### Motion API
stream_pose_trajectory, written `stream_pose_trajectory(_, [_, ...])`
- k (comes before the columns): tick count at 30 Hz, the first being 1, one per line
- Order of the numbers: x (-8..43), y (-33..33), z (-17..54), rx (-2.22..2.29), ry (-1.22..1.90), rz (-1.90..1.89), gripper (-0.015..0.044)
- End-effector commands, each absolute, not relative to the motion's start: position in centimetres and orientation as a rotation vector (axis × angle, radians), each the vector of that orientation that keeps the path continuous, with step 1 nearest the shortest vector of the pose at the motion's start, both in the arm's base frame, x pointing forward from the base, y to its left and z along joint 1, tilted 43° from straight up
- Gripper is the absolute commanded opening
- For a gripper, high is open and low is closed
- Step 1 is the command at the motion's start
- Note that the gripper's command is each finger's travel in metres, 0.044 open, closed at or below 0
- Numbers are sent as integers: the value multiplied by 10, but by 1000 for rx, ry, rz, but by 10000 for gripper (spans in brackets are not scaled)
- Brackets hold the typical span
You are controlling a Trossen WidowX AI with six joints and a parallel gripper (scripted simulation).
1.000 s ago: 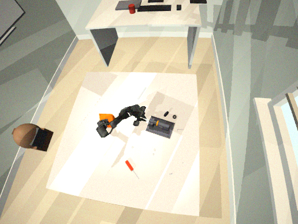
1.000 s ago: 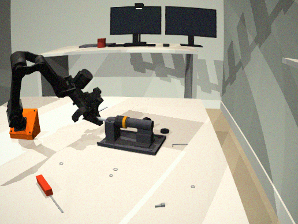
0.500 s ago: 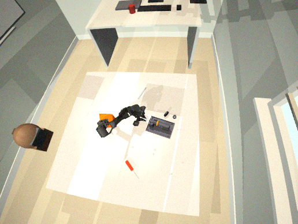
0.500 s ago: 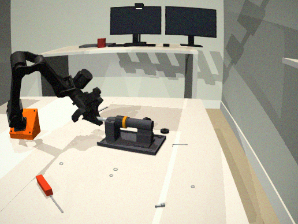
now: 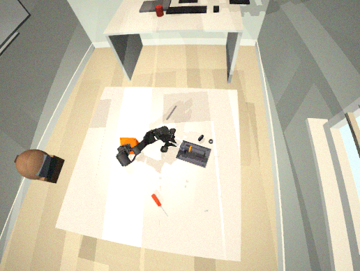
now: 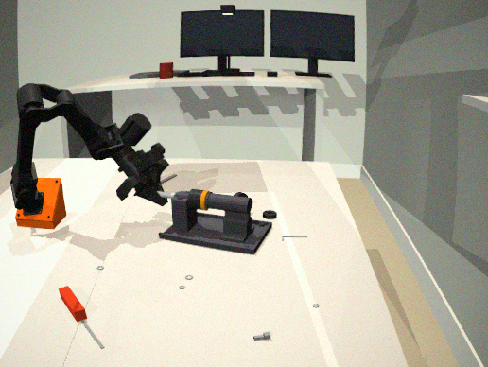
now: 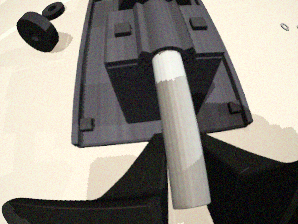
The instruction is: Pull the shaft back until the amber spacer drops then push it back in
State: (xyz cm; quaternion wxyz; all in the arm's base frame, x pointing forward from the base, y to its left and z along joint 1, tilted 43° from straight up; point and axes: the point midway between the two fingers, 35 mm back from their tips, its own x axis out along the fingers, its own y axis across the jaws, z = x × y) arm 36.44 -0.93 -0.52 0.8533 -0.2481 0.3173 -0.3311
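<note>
The pale shaft [image 5: 174, 143] [image 6: 167, 194] [image 7: 182, 120] sticks out of the near end of the dark fixture. My gripper [image 5: 171, 142] [image 6: 164, 195] [image 7: 173, 139] is shut on it, with a finger on each side; its free end shows between the fingers in the wrist view. The amber spacer [image 5: 190, 149] [image 6: 204, 200] is still up on the shaft line, between a dark ring [image 6: 195, 198] and the big dark cylindrical housing [image 6: 229, 201]. The shaft inside the fixture is hidden, and the wrist view does not show the amber spacer.
The fixture's base plate [image 5: 179, 157] [image 6: 213, 242] lies on the table. Two dark discs [image 5: 201, 137] [image 7: 37, 31] lie beside it. An orange-red screwdriver [image 5: 156, 200] [image 6: 72, 303], a hex key [image 6: 295, 236], a bolt [image 6: 262, 336] and several small washers lie around. The arm's orange mount [image 6: 57, 203] stands left.
</note>
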Motion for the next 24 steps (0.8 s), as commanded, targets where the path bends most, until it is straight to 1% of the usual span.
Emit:
stream_pose_trajectory(1, [363,-10,-5,-520,666,-702,0])
stream_pose_trajectory(24, [361,-9,-5,-520,666,-702,0])
